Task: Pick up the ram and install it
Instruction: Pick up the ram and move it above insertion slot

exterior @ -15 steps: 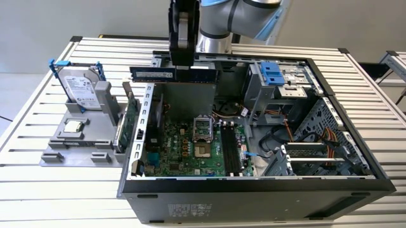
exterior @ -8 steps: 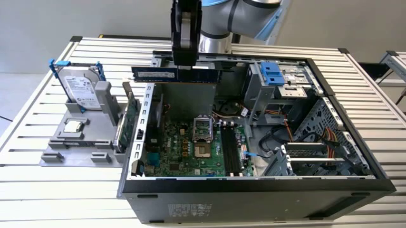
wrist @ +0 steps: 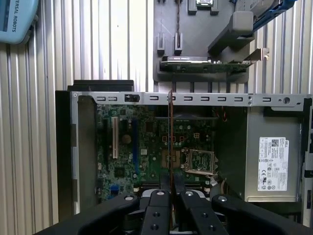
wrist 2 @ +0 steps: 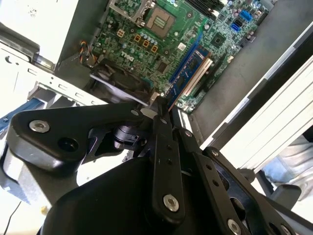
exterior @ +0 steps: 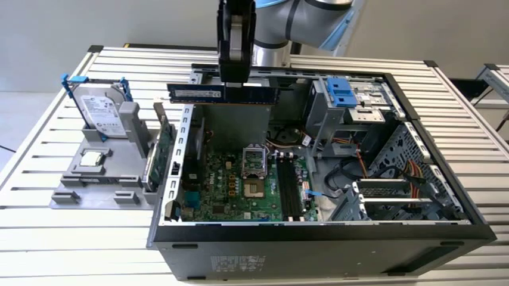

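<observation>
My gripper (exterior: 236, 82) pinches the ram (exterior: 199, 93), held level in the upper middle of the exterior view, over the open case (exterior: 318, 231). Pickup is done. Seating is left: the slots (exterior: 288, 190) lie well below it.

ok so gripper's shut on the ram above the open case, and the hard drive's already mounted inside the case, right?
Not the hard drive part. In the exterior view the hard drive stands on the grey fixture outside the case, on the exterior view's left. The rest holds: the gripper is shut on the ram above the open case.
</observation>
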`<state>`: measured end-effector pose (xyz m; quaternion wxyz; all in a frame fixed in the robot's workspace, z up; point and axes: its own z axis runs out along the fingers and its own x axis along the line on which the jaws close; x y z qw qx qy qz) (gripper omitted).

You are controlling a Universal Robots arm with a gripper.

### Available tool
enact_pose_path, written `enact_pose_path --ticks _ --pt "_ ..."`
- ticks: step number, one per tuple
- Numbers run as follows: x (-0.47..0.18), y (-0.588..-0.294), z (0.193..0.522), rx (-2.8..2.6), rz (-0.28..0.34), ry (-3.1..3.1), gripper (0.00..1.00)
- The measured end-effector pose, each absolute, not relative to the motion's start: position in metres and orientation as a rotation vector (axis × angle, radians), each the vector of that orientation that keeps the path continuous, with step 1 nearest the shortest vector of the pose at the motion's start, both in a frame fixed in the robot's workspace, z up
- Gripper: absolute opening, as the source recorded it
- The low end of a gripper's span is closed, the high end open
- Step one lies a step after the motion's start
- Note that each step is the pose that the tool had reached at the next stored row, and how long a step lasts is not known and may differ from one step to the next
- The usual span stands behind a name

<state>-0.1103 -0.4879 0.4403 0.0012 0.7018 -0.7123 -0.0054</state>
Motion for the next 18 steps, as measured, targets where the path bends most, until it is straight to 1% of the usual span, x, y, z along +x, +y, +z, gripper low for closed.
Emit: enact_pose_path --ticks 18 --pt "-0.099 -0.488 0.440 2.203 -0.017 -2.236 0.00"
